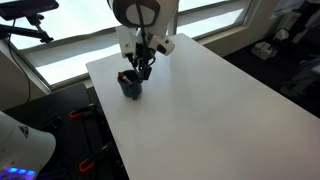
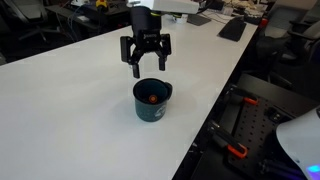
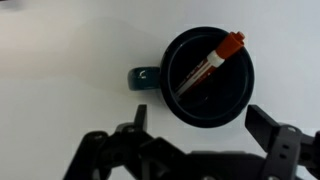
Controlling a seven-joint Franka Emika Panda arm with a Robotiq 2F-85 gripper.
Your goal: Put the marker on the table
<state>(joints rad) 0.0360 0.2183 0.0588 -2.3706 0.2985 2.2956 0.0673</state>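
Note:
The marker (image 3: 212,62), white with a reddish end, lies tilted inside the small dark cup (image 3: 205,112) in the wrist view. Its red end shows inside the cup (image 2: 152,101) in an exterior view (image 2: 150,98). The cup (image 1: 130,86) stands on the white table (image 1: 200,110), also seen in the other views (image 2: 70,110) (image 3: 60,60). My gripper (image 2: 146,70) hangs open and empty just above the cup, fingers spread (image 3: 195,125). It also shows in an exterior view (image 1: 143,70).
The cup has a small handle (image 3: 140,78) on its side. The table edge (image 2: 205,130) drops off near the cup, with a dark floor and equipment beyond. Windows (image 1: 70,40) lie behind the table's far edge.

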